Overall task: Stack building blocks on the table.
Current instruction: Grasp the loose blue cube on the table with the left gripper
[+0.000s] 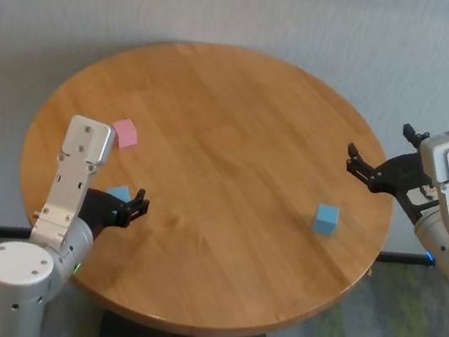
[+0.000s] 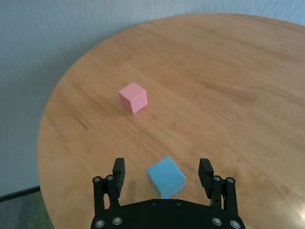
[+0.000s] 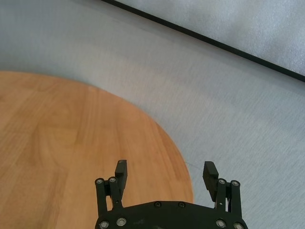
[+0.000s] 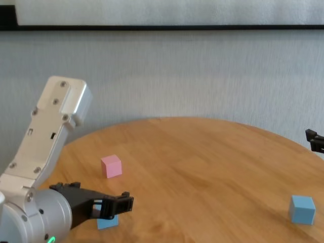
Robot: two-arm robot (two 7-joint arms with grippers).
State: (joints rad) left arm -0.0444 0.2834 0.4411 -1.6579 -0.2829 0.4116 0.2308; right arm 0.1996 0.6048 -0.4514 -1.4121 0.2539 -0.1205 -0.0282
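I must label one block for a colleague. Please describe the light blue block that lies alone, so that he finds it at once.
Look at the round wooden table and go to its right side, toward the near edge. There a light blue cube sits alone on bare wood, below the open right claw. The other blue cube lies on the left, between the open left claw's fingers, with the pink cube nearby.

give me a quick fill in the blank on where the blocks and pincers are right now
1. The left pincer hangs open around the near light blue block, and beyond it lies the ____ block.
2. The number of blocks stacked on another is ____.
3. The other light blue block lies on the table on the robot's ____ side.
4. The right pincer hovers open over the table's ____.

Missing words: pink; zero; right; edge
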